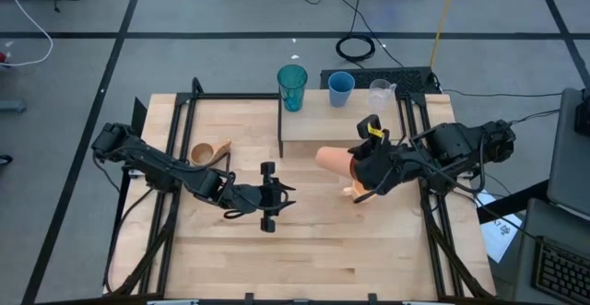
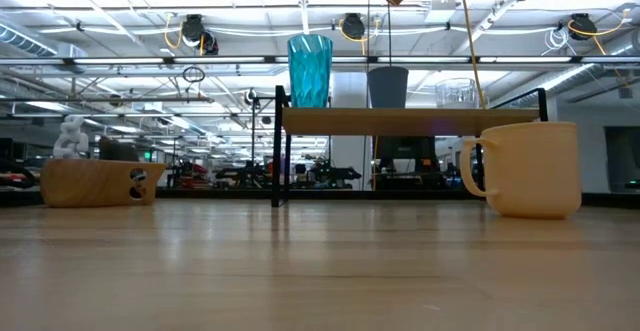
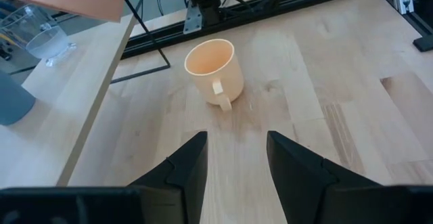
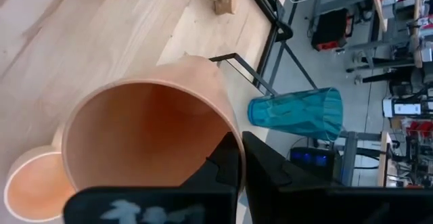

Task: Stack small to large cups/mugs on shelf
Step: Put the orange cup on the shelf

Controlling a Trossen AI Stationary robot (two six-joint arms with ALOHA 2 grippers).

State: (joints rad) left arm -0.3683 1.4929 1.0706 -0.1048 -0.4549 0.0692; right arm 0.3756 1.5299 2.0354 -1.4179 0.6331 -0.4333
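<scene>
My right gripper is shut on the orange cup, above the table just near of the shelf. On the shelf's far edge stand the teal tumbler, the blue cup and the clear handled cup. The orange handled mug stands upright on the table below the held cup. The brown wooden mug sits on the table at the left. My left gripper is open over the table's middle, pointing at the orange mug, with nothing between its fingers. My right gripper holds the orange cup by its rim. One finger is inside the cup and one finger is outside, pinching the wall. The cup is lifted clear of the table, tipped far over, with its mouth toward the gripper and its base toward the table's left.
Black frame rails run along both sides of the table. The shelf's thin black legs stand between the wooden mug and the orange mug. Bare tabletop lies toward the near edge.
</scene>
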